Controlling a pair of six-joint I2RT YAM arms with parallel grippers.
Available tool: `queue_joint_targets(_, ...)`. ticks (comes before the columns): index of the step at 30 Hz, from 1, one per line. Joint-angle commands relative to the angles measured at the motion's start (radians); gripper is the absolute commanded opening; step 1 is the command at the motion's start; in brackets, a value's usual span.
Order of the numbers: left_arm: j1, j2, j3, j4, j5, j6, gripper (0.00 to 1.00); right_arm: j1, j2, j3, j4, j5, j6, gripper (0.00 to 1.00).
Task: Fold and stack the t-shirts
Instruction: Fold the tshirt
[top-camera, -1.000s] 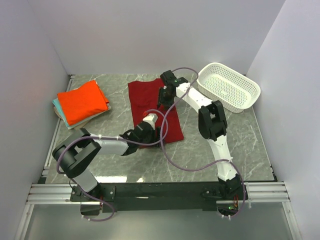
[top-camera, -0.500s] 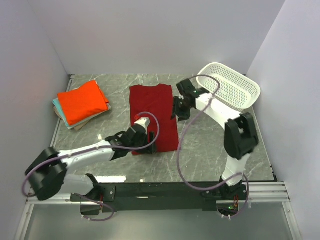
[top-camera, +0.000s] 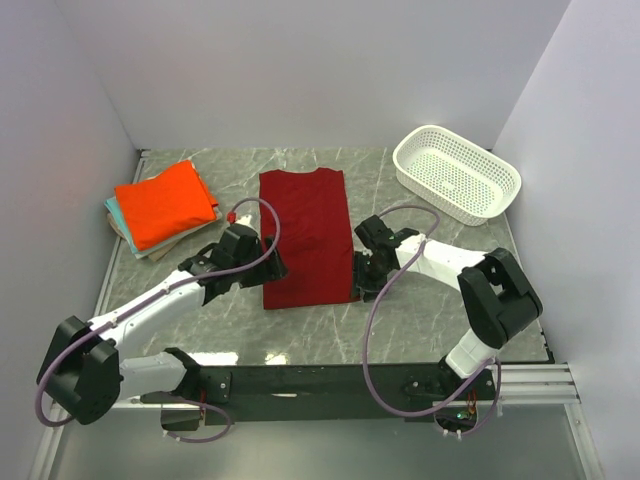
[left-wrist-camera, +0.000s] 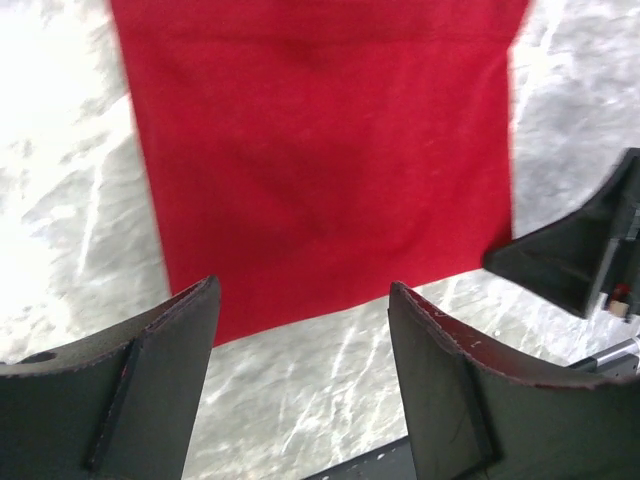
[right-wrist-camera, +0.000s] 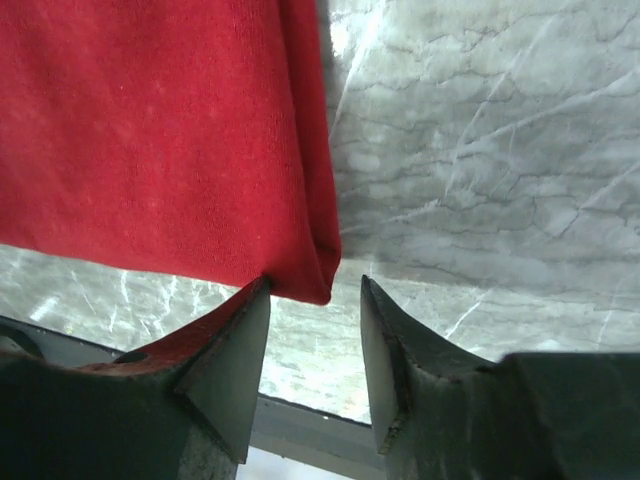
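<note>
Right hand (right-wrist-camera: 315, 298) now at shirt (right-wrist-camera: 150, 130) corner

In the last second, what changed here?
The red shirt went from crooked to a straight rectangle. The left gripper slid off it to its left side. The right gripper came from the far end to the near right corner. Both are open. The orange stack and basket stayed put.

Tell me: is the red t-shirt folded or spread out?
Partly folded: the red t-shirt lies flat as a long rectangle, no sleeves showing, and one edge looks doubled in the right wrist view.
</note>
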Motion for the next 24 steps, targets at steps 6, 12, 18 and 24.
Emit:
queue_joint_targets(6,0.059,-0.026,-0.088,-0.026,0.126,-0.045,0.70,0.007,-0.021,-0.012,0.071,0.017,0.028,0.42)
queue_joint_targets(12,0.062,-0.017,-0.153,-0.015,0.169,-0.067,0.66,0.009,0.013,-0.035,0.096,-0.006,0.031,0.33)
queue_joint_targets(18,0.062,0.012,-0.165,-0.014,0.183,-0.062,0.53,0.014,0.039,-0.063,0.101,-0.004,0.033,0.23)
queue_joint_targets(24,0.064,0.045,-0.164,-0.018,0.166,-0.071,0.48,0.017,0.039,-0.072,0.101,0.000,0.038,0.11)
